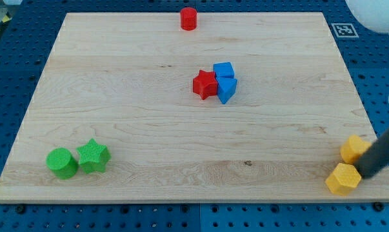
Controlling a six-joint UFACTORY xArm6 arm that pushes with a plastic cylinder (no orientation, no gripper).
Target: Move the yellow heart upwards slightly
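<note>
Two yellow blocks lie at the board's bottom right corner. The upper one [353, 149] looks like the yellow heart, and my rod hides its right side. The lower one [343, 178] looks like a hexagon and sits at the board's bottom edge. My dark rod comes down from the view's right edge. My tip [364, 173] rests between the two yellow blocks, just below and right of the heart and right beside the hexagon's upper right side.
A red cylinder [189, 19] stands at the wooden board's [117, 96] top edge. A red star [205, 84], a blue cube [224, 69] and another blue block [226, 89] cluster mid-board. A green cylinder [62, 163] and a green star [93, 156] lie at the bottom left.
</note>
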